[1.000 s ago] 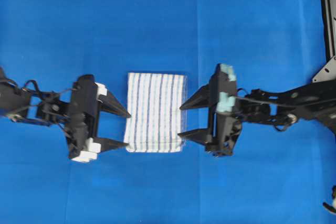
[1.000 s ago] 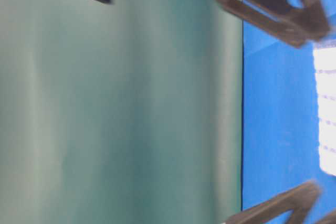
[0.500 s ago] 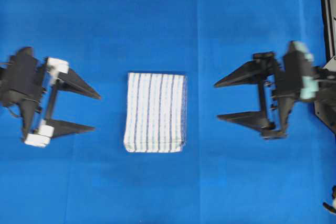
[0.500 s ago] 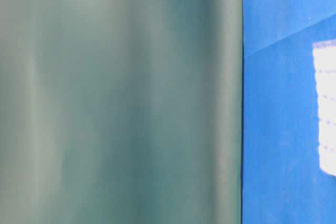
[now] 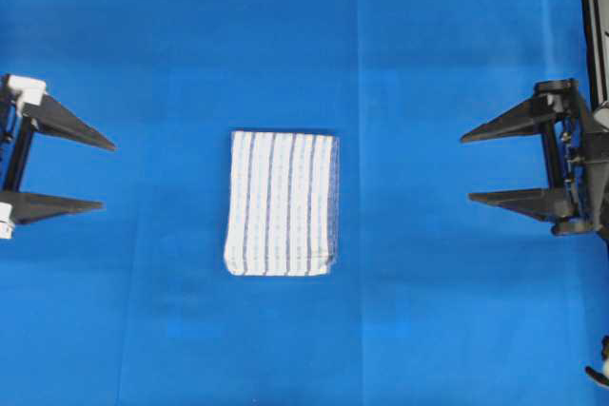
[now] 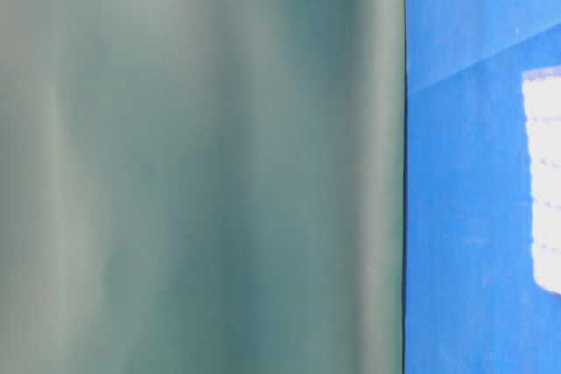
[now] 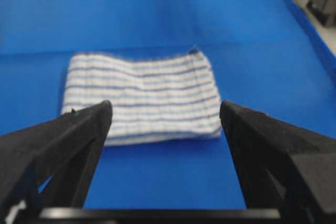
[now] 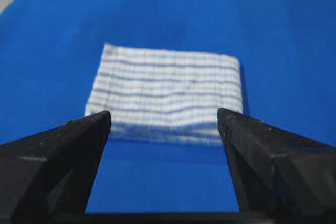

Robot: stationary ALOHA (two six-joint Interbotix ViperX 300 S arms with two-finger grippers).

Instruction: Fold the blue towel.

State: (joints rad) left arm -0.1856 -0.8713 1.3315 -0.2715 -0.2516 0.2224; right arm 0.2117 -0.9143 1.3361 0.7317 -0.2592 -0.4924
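The blue towel (image 5: pixel 282 203), white with thin blue stripes, lies folded into a small thick rectangle in the middle of the blue table covering. It also shows in the left wrist view (image 7: pixel 142 98), the right wrist view (image 8: pixel 167 94) and at the right edge of the table-level view (image 6: pixel 543 177). My left gripper (image 5: pixel 107 176) stands open far to the towel's left, empty. My right gripper (image 5: pixel 466 168) stands open far to its right, also empty. Both point at the towel from a distance; neither touches it.
The blue table covering (image 5: pixel 304 26) fills the overhead view. A dark metal frame (image 5: pixel 595 26) runs along the right edge. In the table-level view a grey-green wall (image 6: pixel 202 164) takes up most of the picture.
Both grippers have drawn back from the towel's long sides toward the left and right edges of the table. They have stayed open. The towel has not moved.
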